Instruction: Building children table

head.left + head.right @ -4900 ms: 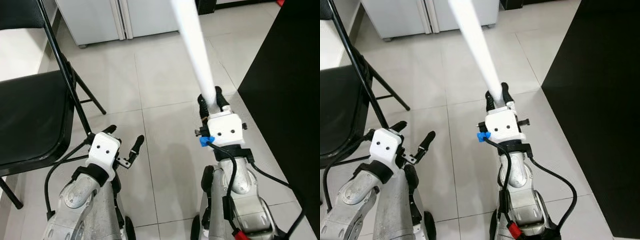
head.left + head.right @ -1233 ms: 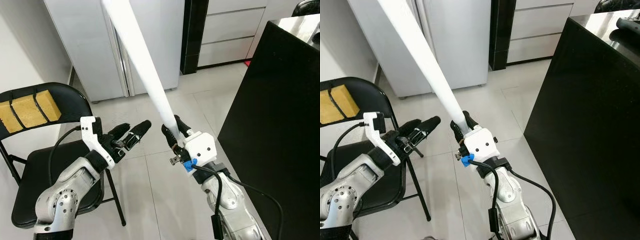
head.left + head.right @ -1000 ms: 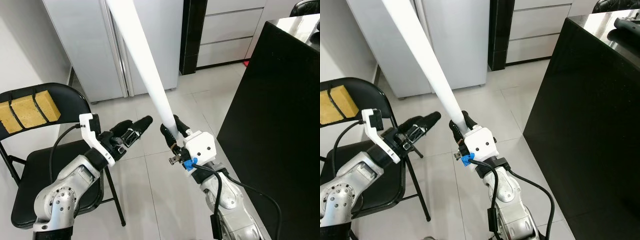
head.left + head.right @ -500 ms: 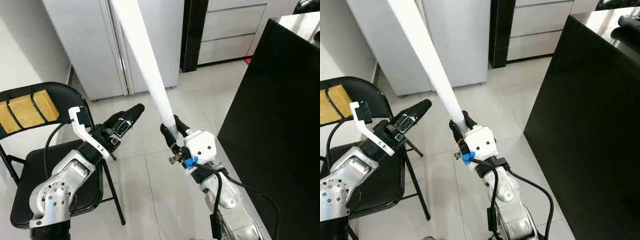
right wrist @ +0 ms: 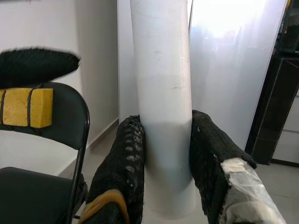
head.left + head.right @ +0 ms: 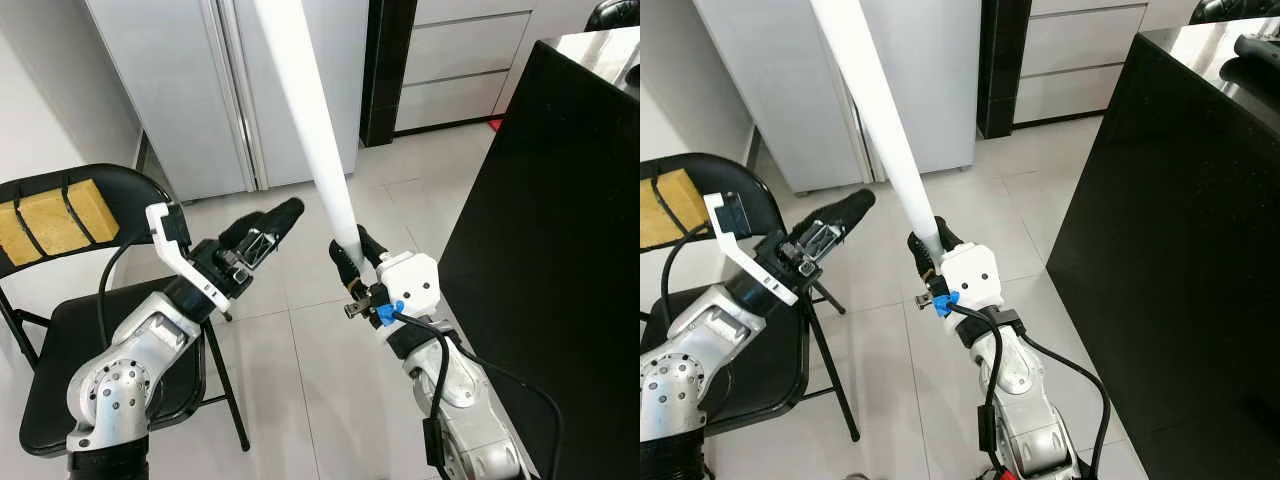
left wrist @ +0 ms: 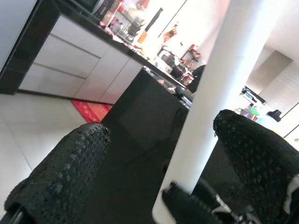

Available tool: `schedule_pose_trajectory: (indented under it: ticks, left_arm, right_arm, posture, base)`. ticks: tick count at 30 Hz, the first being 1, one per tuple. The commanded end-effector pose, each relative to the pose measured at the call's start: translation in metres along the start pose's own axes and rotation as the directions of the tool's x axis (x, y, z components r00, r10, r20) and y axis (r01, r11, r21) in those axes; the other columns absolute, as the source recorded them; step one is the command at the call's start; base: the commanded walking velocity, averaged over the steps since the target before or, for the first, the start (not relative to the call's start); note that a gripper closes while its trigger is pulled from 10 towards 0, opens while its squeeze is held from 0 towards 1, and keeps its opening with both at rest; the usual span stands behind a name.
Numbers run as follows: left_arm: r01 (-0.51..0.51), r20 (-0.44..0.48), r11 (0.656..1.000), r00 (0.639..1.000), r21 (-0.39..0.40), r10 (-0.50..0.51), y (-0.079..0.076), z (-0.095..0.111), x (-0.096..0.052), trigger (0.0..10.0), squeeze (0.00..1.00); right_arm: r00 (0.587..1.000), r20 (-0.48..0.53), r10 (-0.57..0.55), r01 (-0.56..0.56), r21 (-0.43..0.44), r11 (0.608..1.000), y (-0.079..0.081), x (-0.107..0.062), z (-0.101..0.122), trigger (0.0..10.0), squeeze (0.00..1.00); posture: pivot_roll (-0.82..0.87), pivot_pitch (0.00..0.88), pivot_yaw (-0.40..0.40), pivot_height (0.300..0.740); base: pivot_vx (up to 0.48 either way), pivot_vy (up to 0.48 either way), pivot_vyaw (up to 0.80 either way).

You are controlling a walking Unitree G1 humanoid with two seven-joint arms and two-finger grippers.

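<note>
Right gripper (image 6: 352, 258) clamps the lower end of a white table leg (image 6: 305, 110), its two black fingers pressed on opposite sides of the tube, which rises up and away beyond them. Left gripper (image 6: 268, 222) stands with its fingers parted, the leg just off their tips and, in the left wrist view, framed between them without contact. Background: folding chair (image 6: 100, 330), black counter (image 6: 560, 230). For a sound two-handed hold, the left fingers should likely straddle the tube squarely above the right grip before closing.
</note>
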State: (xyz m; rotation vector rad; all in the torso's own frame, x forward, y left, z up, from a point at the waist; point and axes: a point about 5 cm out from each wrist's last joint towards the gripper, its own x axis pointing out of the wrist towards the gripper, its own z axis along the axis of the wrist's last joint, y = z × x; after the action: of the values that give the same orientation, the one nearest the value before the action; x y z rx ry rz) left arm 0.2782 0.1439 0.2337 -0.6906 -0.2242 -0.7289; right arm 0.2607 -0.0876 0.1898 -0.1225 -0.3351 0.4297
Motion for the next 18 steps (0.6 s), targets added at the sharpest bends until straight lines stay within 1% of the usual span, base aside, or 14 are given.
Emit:
schedule_pose_trajectory:
  ticks: [1, 2, 3, 4, 5, 6, 8, 12, 18]
  left_arm:
    - [0.018, 0.017, 1.0, 1.0, 0.016, -0.018, -0.006, 0.004, 0.002, 10.0, 0.0]
    - [0.018, 0.017, 1.0, 1.0, 0.016, -0.018, -0.006, 0.004, 0.002, 10.0, 0.0]
    - [0.039, 0.037, 0.999, 0.999, 0.027, -0.04, -0.012, 0.008, 0.007, 10.0, 0.0]
    - [0.039, 0.037, 0.999, 0.999, 0.027, -0.04, -0.012, 0.008, 0.007, 10.0, 0.0]
    - [0.062, 0.046, 0.996, 0.997, 0.063, -0.065, -0.019, 0.011, 0.012, 10.0, 0.0]
    - [0.062, 0.046, 0.996, 0.997, 0.063, -0.065, -0.019, 0.011, 0.012, 10.0, 0.0]
    - [0.117, 0.039, 0.985, 0.992, 0.125, -0.122, -0.032, 0.011, 0.02, 10.0, 0.0]
    - [0.136, 0.02, 0.98, 0.99, 0.148, -0.14, -0.036, 0.008, 0.022, 10.0, 0.0]
    - [0.144, -0.002, 0.973, 0.989, 0.179, -0.146, -0.037, 0.004, 0.022, 10.0, 0.0]
  right_arm:
    - [1.0, 0.002, 0.01, -0.01, 0.03, 0.999, 0.003, 0.001, 0.001, 10.0, 0.0]
    - [1.0, 0.002, 0.01, -0.01, 0.03, 0.999, 0.003, 0.001, 0.001, 10.0, 0.0]
    - [1.0, 0.001, 0.015, -0.015, 0.031, 0.999, 0.004, 0.001, 0.001, 10.0, 0.0]
    - [1.0, 0.001, 0.015, -0.015, 0.031, 0.999, 0.004, 0.001, 0.001, 10.0, 0.0]
    - [1.0, 0.001, 0.018, -0.018, 0.033, 0.999, 0.006, 0.001, 0.001, 10.0, 0.0]
    - [1.0, 0.001, 0.018, -0.018, 0.033, 0.999, 0.006, 0.001, 0.001, 10.0, 0.0]
    - [1.0, 0.001, 0.028, -0.028, 0.032, 0.999, 0.007, 0.001, 0.001, 10.0, 0.0]
    - [0.999, 0.001, 0.032, -0.032, 0.031, 0.999, 0.008, 0.002, 0.001, 10.0, 0.0]
    - [0.999, -0.004, 0.036, -0.036, 0.032, 0.999, 0.008, 0.002, 0.0, 10.0, 0.0]
  posture:
    - [0.03, 0.153, 0.024, 0.74]
    - [0.03, 0.153, 0.024, 0.74]
    - [0.03, 0.153, 0.021, 0.74]
    - [0.03, 0.153, 0.021, 0.74]
    - [0.03, 0.154, 0.024, 0.74]
    - [0.03, 0.154, 0.024, 0.74]
    - [0.03, 0.154, 0.024, 0.74]
    - [0.03, 0.157, 0.025, 0.74]
    - [0.03, 0.162, 0.023, 0.74]
  base:
    - [0.0, 0.0, 0.0]
    - [0.0, 0.0, 0.0]
    - [0.0, 0.0, 0.0]
    - [0.0, 0.0, 0.0]
    - [0.0, 0.0, 0.0]
    - [0.0, 0.0, 0.0]
    - [0.0, 0.0, 0.0]
    - [0.0, 0.0, 0.0]
    - [0.0, 0.0, 0.0]
